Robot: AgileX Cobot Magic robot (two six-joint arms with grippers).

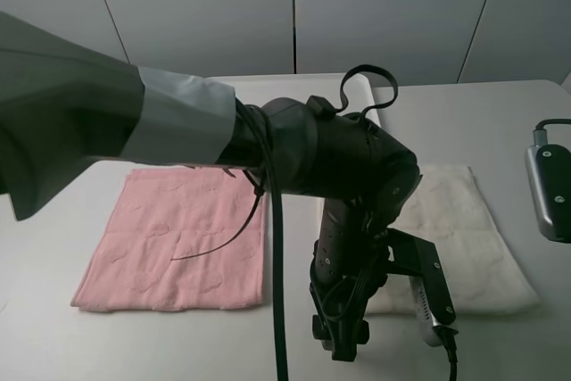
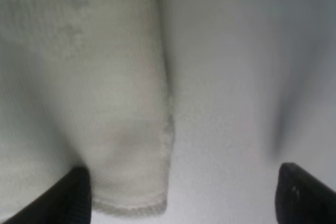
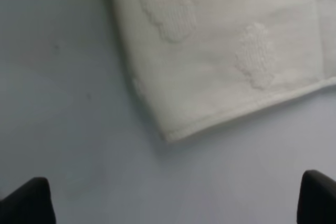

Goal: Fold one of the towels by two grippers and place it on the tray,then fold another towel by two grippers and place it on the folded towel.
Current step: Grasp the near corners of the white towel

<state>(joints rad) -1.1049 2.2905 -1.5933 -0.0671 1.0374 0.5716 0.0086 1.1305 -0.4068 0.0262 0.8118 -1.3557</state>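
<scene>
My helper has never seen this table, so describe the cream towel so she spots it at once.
On the pale table, a dark arm stands between two flat towels. The cream towel is right of it in the high view. Unlike the pink towel, it is off-white.

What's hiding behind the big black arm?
A strip of the white tray peeks out above the arm, and the cream-white towel's left side slips behind it. Most of the tray is covered.
</scene>
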